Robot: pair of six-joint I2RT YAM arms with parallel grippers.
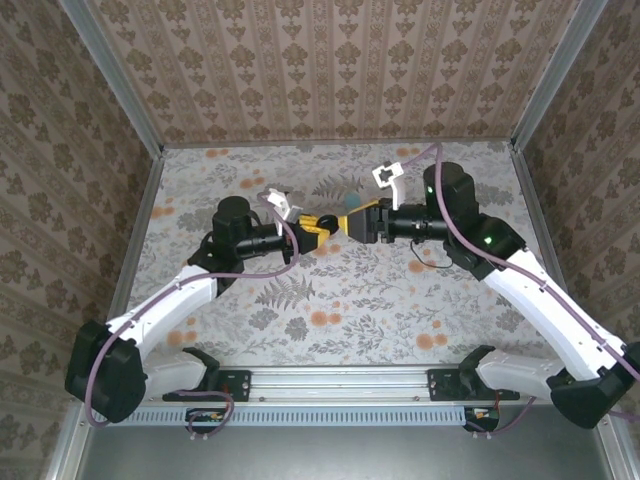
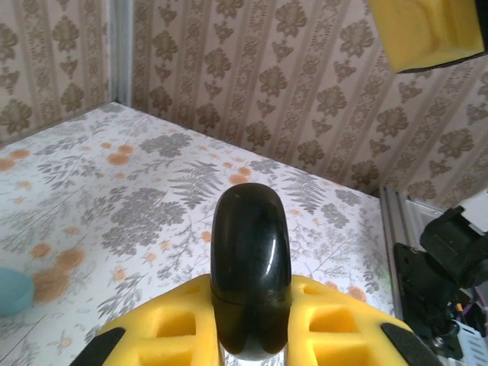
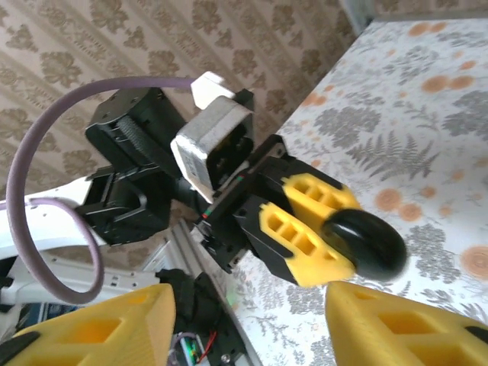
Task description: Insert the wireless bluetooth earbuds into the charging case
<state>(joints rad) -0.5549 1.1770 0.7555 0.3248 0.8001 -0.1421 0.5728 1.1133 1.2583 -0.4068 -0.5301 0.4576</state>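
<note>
Surface (image 1: 330, 292) overhead carries a teal object just behind the nearly meeting tips of the left fingers (image 1: 322, 223) and right fingers (image 1: 352, 224). Left wrist: left fingers clamp a glossy black rounded object (image 2: 250, 282); teal object at frame's left edge. Right wrist: right fingers stand apart, empty.

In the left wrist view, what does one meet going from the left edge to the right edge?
teal object → black disc → yellow finger of the right gripper
</note>
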